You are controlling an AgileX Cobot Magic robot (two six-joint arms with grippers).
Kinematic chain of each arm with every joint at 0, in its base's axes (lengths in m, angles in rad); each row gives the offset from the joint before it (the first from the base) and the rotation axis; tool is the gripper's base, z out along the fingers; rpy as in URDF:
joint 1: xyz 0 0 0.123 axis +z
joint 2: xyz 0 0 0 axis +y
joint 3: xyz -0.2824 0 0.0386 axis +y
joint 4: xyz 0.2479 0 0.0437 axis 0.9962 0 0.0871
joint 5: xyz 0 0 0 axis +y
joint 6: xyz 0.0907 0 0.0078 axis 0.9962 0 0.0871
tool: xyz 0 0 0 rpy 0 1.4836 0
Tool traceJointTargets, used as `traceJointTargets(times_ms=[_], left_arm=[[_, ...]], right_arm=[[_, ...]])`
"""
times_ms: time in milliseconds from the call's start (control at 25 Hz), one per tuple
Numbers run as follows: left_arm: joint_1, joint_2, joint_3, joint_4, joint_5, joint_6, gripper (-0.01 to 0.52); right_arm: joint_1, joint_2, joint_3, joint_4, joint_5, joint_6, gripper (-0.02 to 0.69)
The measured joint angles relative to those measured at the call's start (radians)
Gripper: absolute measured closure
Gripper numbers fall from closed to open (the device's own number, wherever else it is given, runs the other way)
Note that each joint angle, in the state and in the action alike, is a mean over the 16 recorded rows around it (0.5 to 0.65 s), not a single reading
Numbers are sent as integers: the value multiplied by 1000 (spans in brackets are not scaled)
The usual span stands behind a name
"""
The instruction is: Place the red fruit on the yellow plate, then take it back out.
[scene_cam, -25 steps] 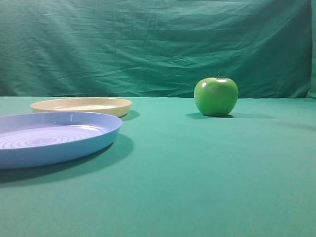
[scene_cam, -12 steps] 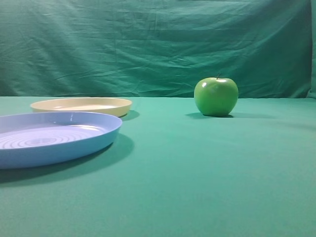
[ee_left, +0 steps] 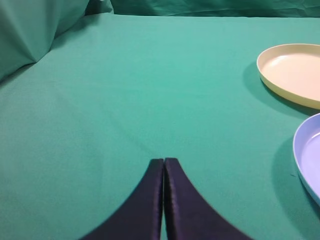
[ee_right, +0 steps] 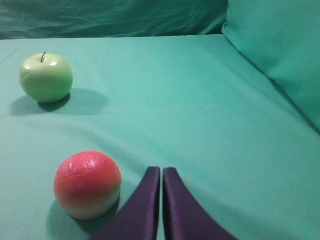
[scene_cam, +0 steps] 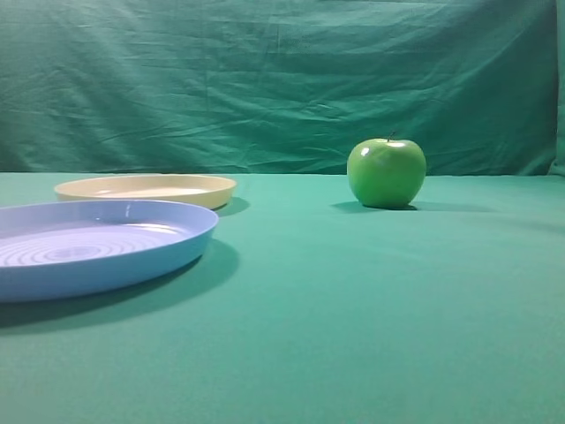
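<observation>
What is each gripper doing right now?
Left gripper: closed, holding nothing.
Right gripper: closed, holding nothing; red fruit lies beside it.

In the high view the yellow plate (scene_cam: 146, 188) is set on the table (scene_cam: 353, 309) behind the blue plate (scene_cam: 97, 246), with the apple (scene_cam: 386, 172) well to the right. In the right wrist view the red fruit (ee_right: 87, 184) is seen before the apple.

A glossy green apple (scene_cam: 386, 172) stands right of centre on the green cloth (scene_cam: 353, 309). A light blue ridged plate (scene_cam: 88, 246) fills the lower left.
</observation>
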Motion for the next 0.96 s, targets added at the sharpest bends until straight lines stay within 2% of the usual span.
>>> traceJointTargets(times_ms=[960], left_arm=[[0, 0, 0, 0, 0, 0, 514]], right_arm=[[0, 0, 12, 3, 8, -17, 665]])
